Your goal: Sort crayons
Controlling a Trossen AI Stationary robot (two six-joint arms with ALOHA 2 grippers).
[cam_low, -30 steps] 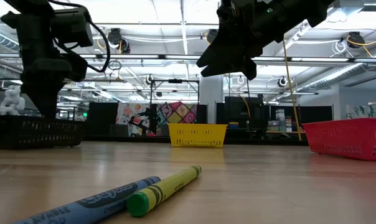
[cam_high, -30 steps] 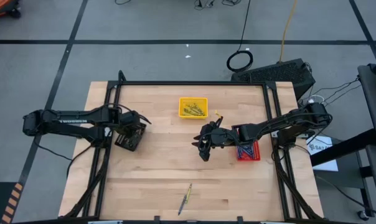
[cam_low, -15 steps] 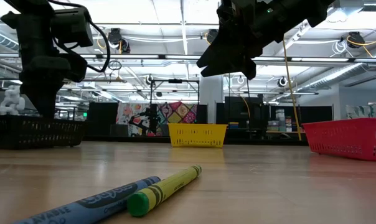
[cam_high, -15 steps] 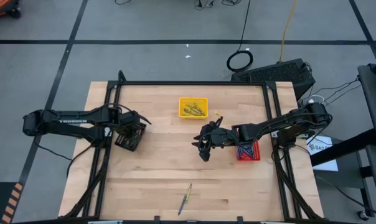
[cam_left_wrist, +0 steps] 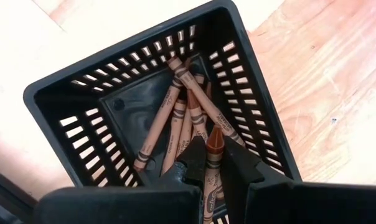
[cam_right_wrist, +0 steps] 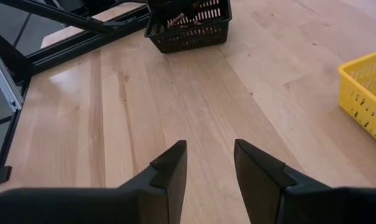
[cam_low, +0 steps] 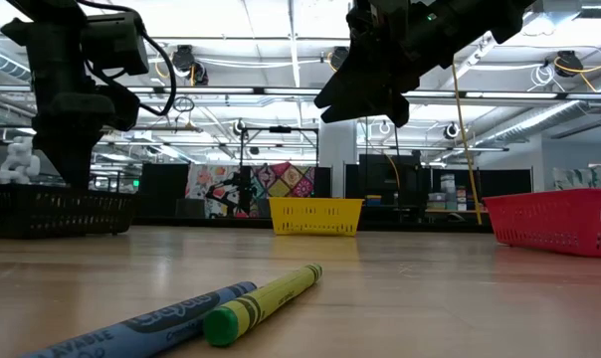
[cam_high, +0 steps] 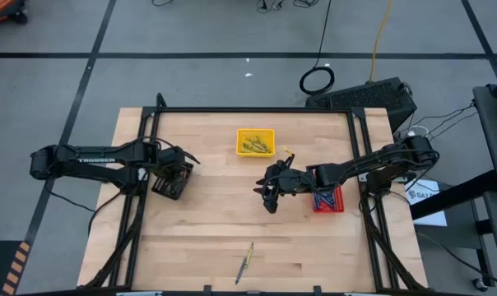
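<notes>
Your left gripper (cam_left_wrist: 213,163) hangs over the black basket (cam_left_wrist: 82,93) near the table's (cam_high: 199,230) left edge, jaws clamped on a brown crayon (cam_left_wrist: 213,149) above the other brown ones inside. Your right gripper (cam_right_wrist: 210,165) hovers mid-table, jaws apart and empty. 2 crayons, a blue crayon (cam_low: 141,323) and a green crayon (cam_low: 266,298), lie touching near the front edge.

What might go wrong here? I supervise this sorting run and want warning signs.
The left pincer grips a brown wax crayon above the black slotted plastic basket; released tilted, it might catch on the rim. The blue and green crayons near the table's front edge touch, so grasping one may drag the other.
</notes>
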